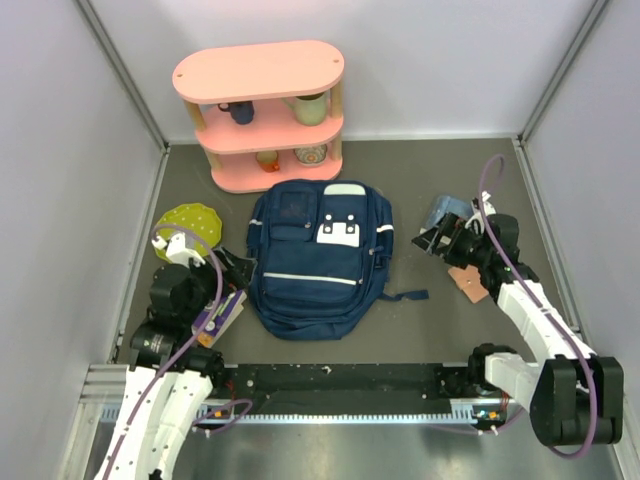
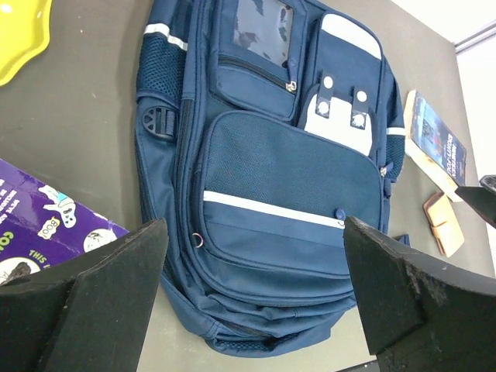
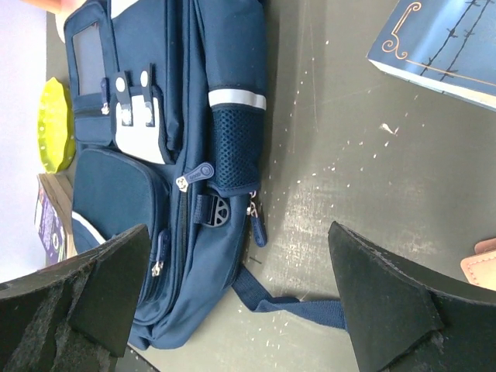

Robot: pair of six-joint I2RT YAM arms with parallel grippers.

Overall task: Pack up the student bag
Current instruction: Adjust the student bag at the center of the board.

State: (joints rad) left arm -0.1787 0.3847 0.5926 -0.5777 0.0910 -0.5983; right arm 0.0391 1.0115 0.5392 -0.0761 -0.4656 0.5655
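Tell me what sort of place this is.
Probably a lab test cell: white panels wall in a grey tabletop, a left arm and right arm are bolted at its near edge, and a pink shelf holds cups.
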